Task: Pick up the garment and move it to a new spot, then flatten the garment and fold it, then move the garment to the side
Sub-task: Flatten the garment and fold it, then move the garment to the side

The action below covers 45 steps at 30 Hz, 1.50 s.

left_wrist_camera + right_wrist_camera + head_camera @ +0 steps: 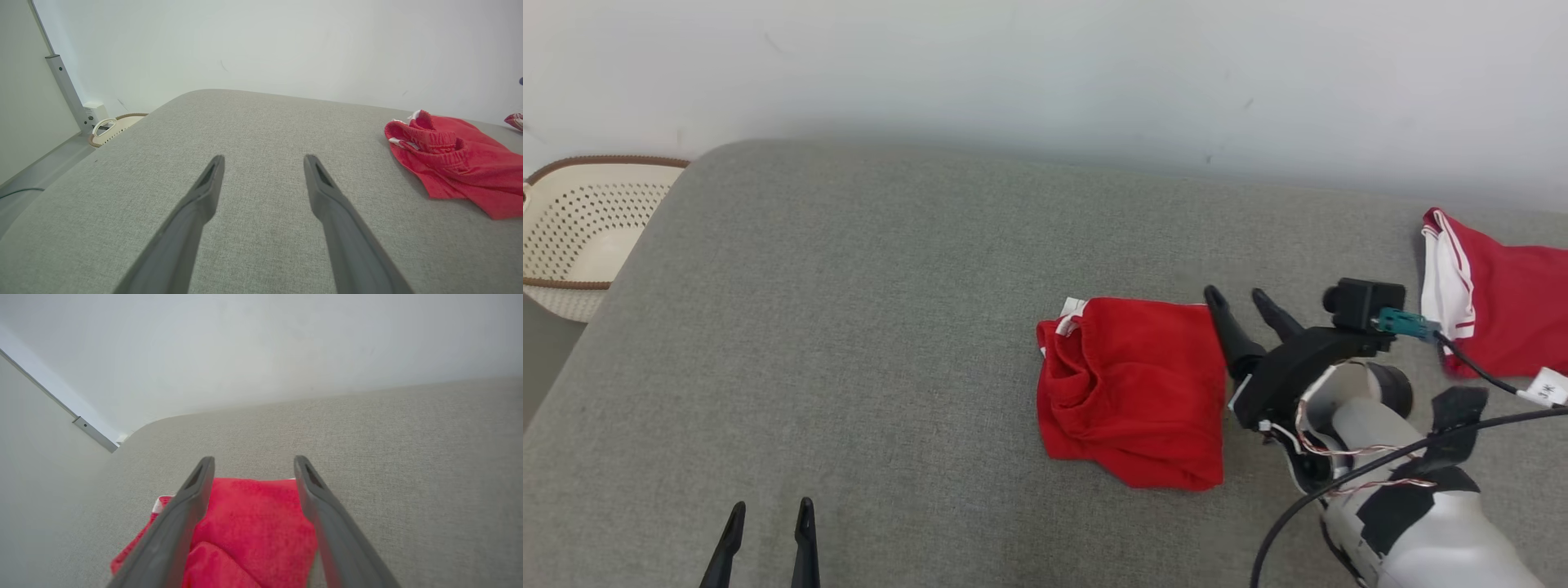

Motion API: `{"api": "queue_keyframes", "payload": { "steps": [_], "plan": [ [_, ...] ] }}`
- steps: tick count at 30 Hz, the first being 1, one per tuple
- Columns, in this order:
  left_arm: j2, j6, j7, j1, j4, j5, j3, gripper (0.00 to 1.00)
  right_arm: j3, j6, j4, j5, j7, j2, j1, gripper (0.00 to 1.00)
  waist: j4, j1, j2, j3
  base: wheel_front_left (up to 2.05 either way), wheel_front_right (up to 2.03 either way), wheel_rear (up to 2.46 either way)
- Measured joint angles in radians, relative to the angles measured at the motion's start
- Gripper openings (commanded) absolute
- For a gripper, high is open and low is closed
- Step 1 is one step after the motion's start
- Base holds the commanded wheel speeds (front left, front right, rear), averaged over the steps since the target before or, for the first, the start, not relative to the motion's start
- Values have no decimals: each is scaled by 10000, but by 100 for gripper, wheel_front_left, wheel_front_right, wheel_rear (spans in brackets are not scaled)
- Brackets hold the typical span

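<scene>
My right fingers (1227, 327) stand spread and empty at the right edge of the folded red terry-cloth garment (1131, 392), which lies right of centre on the grey fabric-covered surface (849, 327). My left fingers (805, 543) are spread and empty at near left, well apart from it. A second red-and-white garment (1503, 286) lies far right.

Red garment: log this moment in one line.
red garment on grey cushion | right gripper open at its edge | left gripper open, clear

Free passage over the left half of the cushion (849, 327); blocked right of middle by red garment (1131, 392), at right edge by striped garment (1503, 294).
</scene>
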Motion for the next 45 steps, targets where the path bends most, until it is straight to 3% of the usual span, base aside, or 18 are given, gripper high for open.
{"api": "queue_keyframes", "payload": {
  "steps": [6,26,27,28,38,45],
  "plan": [
    [8,-2,-2,49,-52,40,-38,100,-219,0,552,-203,324,-268,334,100,-121,0,0,-51,0,0,0],
    [-84,-150,0,-127,2,44,-63,100,-182,0,1446,-67,1423,357,535,99,295,0,0,594,0,0,0],
    [-94,-151,-2,-147,8,44,-61,100,-125,0,1361,-67,1413,374,529,41,297,0,0,620,0,0,0],
    [-109,-155,0,-177,12,44,-58,100,-90,0,1273,-65,1346,397,526,0,297,0,0,643,0,0,0],
    [-134,-199,-2,-207,73,63,90,100,405,0,771,-405,907,-65,120,0,52,0,1,592,0,0,0],
    [-142,-261,-2,-208,-23,79,140,100,732,0,489,-840,1126,-928,-667,0,-391,0,1,619,0,0,0]
  ]
}}
